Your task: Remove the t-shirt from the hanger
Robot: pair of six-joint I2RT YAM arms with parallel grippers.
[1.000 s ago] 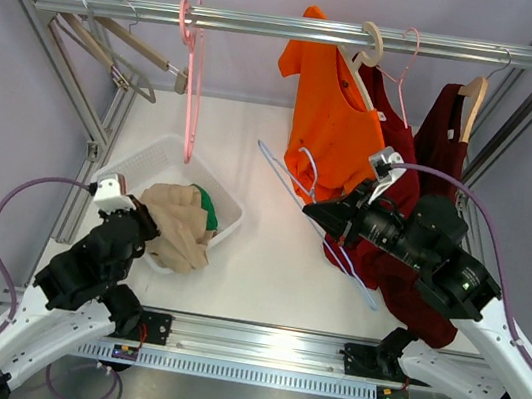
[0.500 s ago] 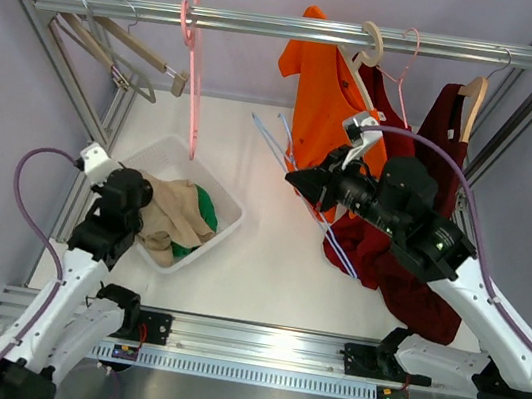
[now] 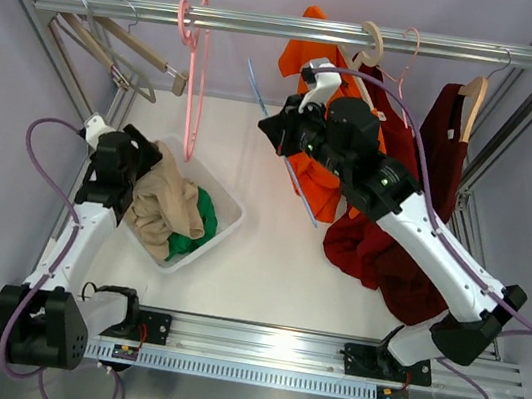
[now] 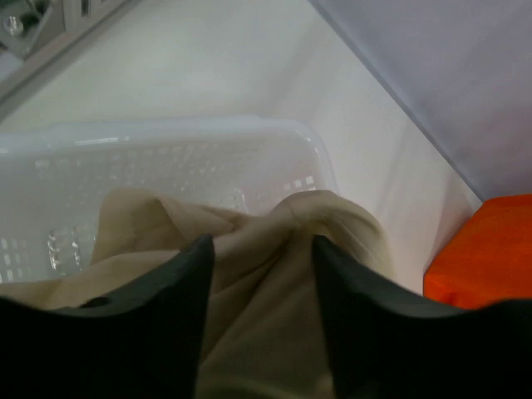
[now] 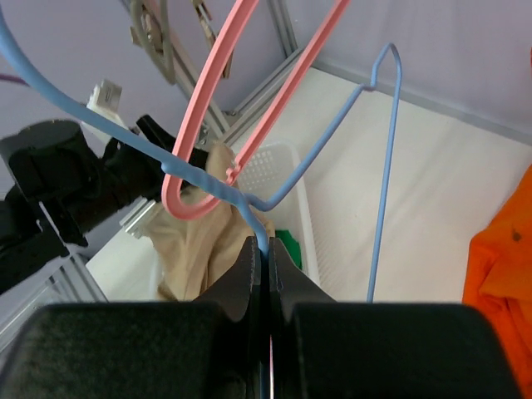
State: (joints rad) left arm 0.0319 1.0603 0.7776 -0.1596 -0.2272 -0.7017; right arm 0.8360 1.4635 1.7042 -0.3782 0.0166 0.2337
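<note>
Though the beige t-shirt (image 3: 159, 205) is already off and heaped in the white basket (image 3: 224, 225), I can see a couple of ways this might sour. The left gripper (image 4: 262, 249) sits right down on the cloth with its fingers partly spread and a fold lying between them. If the arm lifts away before the fabric drops clear, I'd guess it could drag the shirt back over the rim.

The right gripper (image 5: 268, 258) is pinched tight on the bare blue hanger (image 5: 259, 229), held high near the rail (image 3: 273, 27). From its own camera the blue wire crosses the pink hanger (image 5: 208, 91). I can't tell whether they touch, but a sideways swing could hook one on the other, or brush the orange shirt (image 3: 298, 61) beside it.

A second ago the blue hanger was already high over the table by the dark red clothes, and it has since been carried toward the left. The left arm was crouched near the table's front edge with its fingers closed on the shirt, which spilled over the basket's near corner. Now that arm reaches further in, the fingers have parted, and the shirt lies more inside the basket.
</note>
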